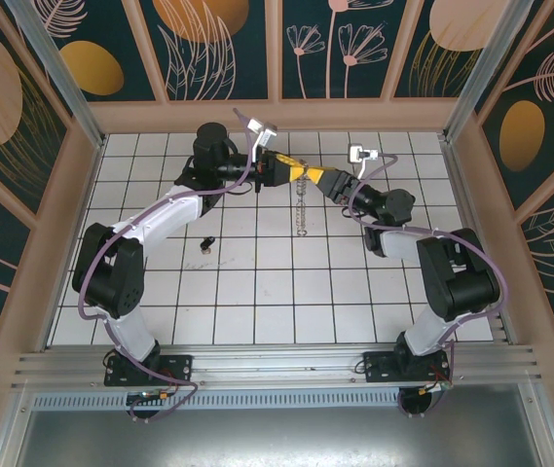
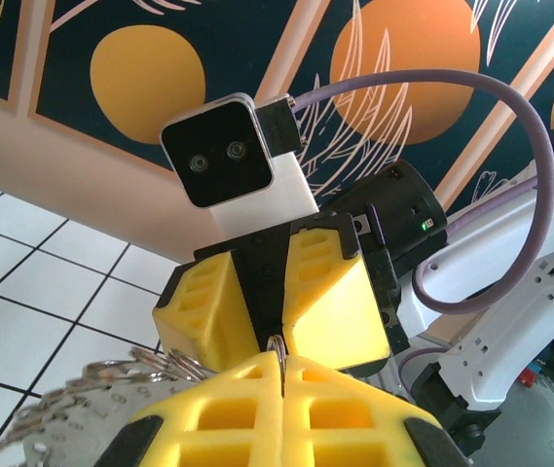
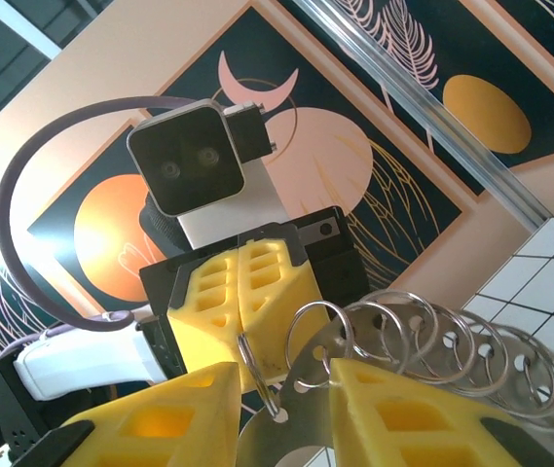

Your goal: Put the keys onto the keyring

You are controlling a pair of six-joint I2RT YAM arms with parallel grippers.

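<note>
The keyring, a string of overlapping thin silvery wire loops, trails from the meeting fingertips, its long axis running straight toward the arms' bases. The keys, a small blackish lump, lie on the white tiled table well apart to its left. The left gripper is clamped tight on one small end loop, while the right gripper has its blocky yellow jaws slightly apart around a flat silvery tab; whether they press it I cannot tell.

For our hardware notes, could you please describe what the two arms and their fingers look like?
The left arm and right arm have white links, black joints and purple cables. Their fingers are chunky yellow ribbed blocks; each wrist carries a white-and-black camera.
</note>
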